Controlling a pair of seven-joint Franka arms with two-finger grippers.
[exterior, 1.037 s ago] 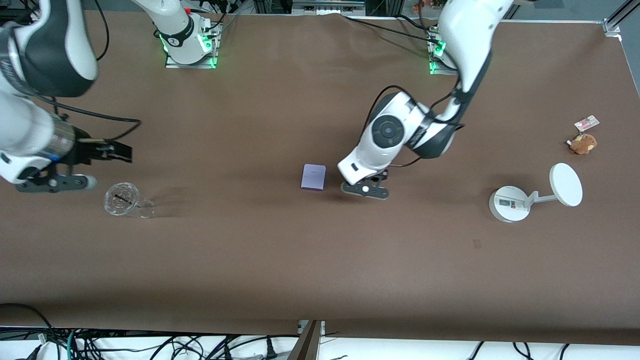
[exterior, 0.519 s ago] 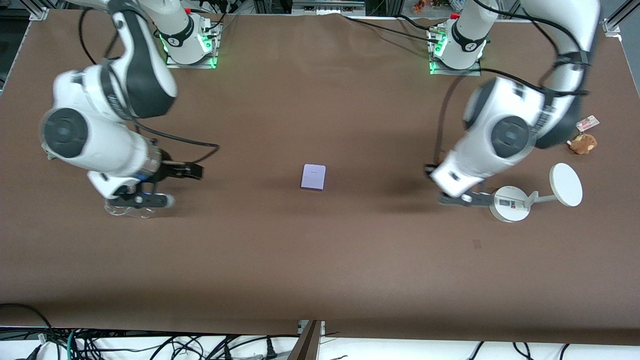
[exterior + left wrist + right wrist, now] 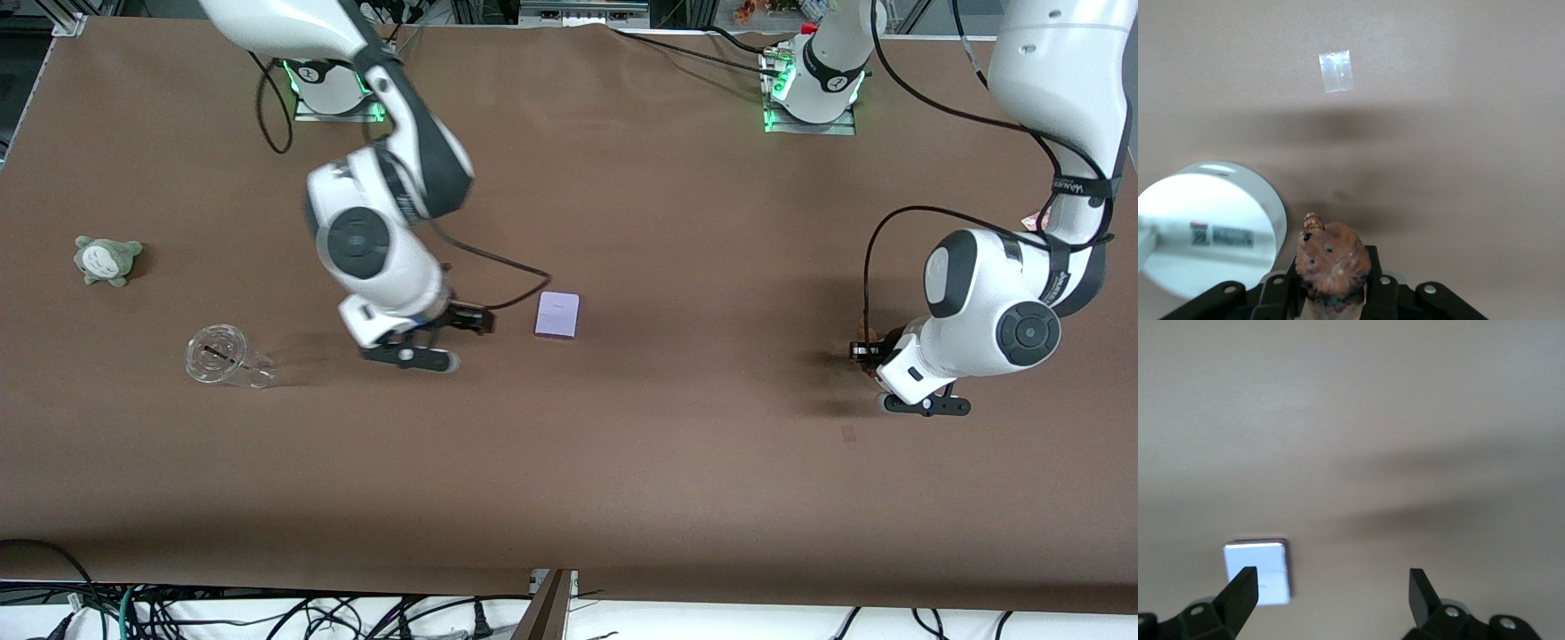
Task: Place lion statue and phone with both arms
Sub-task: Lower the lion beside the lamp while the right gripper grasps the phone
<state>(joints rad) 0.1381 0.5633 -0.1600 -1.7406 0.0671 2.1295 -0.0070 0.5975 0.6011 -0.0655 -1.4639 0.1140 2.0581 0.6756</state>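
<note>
The phone [image 3: 557,315], a flat lavender slab, lies flat near the table's middle. It also shows in the right wrist view [image 3: 1257,572], just past one fingertip. My right gripper [image 3: 407,356] is open and empty [image 3: 1331,581], low over the table beside the phone, toward the right arm's end. My left gripper [image 3: 923,405] is shut on the lion statue [image 3: 1333,257], an orange-brown figurine with dark dots that stands up between the fingers [image 3: 1333,283]. It hangs beside the white stand's round base [image 3: 1205,227]. In the front view the hand hides the lion.
A clear glass [image 3: 222,356] stands upright toward the right arm's end. A grey-green plush [image 3: 107,260] sits farther from the camera than it. A small clear tape patch [image 3: 847,434] [image 3: 1336,71] is on the brown cloth. The left arm hides the stand and the brown plush in the front view.
The left arm swung with the lion from beside the phone to beside the white stand. The right arm swung from its end of the table past the glass to beside the phone.
</note>
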